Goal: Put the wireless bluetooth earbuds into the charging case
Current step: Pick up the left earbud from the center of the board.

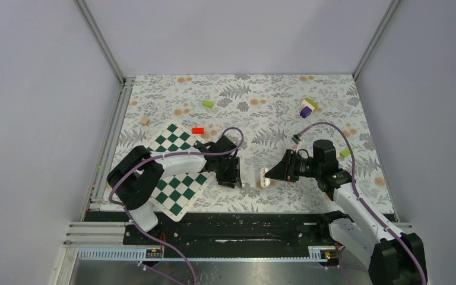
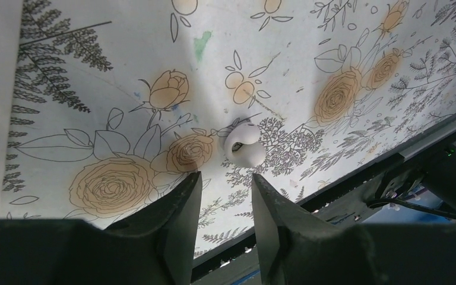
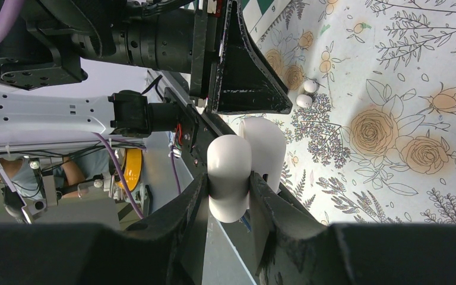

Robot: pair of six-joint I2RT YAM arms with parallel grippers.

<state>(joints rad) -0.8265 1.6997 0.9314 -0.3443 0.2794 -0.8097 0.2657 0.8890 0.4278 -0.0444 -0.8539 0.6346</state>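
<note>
**Case held on the right, left fingers empty over the earbuds**

Right gripper (image 3: 228,178) has its fingers pressed against both sides of the white charging case (image 3: 228,157), holding it on edge. The case has two rounded white halves side by side, and only the nearer half is between the fingers. In the overhead view the case is to the right of the chessboard (image 1: 175,169), apart from it, near the front edge of the flower-printed worktop (image 1: 273,101).

Left gripper (image 2: 225,178) is between the chessboard and the case. Its fingers are partly apart with nothing between them, only bare worktop showing through the gap. Two small white earbuds (image 3: 304,101) lie close together on the worktop just beyond those fingertips, on the chessboard side of the case. Neither gripper touches them.

A red block (image 1: 198,130) lies just behind the chessboard.
</note>
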